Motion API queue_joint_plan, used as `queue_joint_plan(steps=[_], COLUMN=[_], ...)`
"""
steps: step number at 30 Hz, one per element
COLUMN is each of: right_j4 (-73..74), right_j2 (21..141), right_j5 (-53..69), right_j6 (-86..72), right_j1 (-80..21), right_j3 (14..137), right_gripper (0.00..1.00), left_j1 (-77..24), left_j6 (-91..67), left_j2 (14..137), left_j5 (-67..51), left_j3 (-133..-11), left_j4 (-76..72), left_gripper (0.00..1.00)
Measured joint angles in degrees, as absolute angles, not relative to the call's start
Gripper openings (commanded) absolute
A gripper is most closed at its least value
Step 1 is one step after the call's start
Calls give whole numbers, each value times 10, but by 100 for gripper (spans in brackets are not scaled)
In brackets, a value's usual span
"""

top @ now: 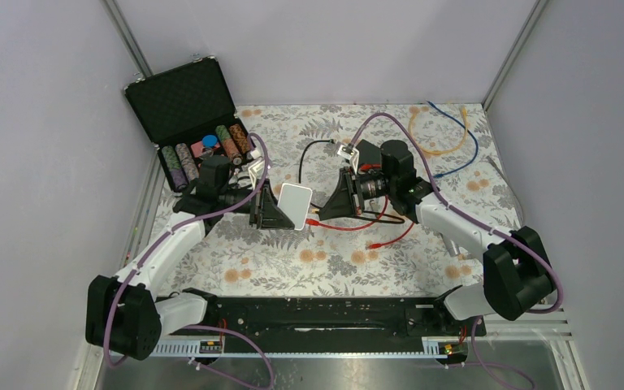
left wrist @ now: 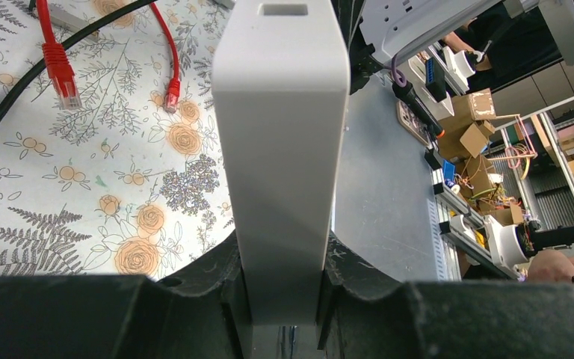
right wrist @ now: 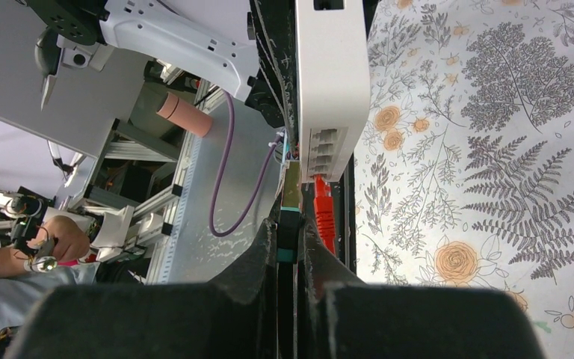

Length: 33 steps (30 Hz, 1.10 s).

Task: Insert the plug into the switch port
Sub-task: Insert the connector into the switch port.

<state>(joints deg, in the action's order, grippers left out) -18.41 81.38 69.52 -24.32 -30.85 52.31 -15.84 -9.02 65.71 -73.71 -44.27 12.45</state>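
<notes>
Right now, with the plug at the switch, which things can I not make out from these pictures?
- Right wrist view: whether the red plug is fully seated among the ports of the white switch; the joint is too small.
- Left wrist view: the ports; the switch's own body, held by the left gripper, hides them.
- Top view: plug tip and port, too small beside the right gripper.

Switch (top: pixel 296 205) left of plug (right wrist: pixel 322 213), seemingly touching; case (top: pixel 185 104) behind at left
</notes>
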Motion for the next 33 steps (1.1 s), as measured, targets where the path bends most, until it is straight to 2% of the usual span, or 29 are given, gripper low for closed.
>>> queue_joint_plan(steps=[33], right_j4=[-239], right_j2=[827], right_j5=[697], right_j6=[-289], right_j1=[-304], right_j3=[517], right_gripper=[0], left_j1=[-158], left_j6=[-99], left_j2=[646], left_j5=[-743], left_j3=[-437], left_j4=[98], left_gripper=[0])
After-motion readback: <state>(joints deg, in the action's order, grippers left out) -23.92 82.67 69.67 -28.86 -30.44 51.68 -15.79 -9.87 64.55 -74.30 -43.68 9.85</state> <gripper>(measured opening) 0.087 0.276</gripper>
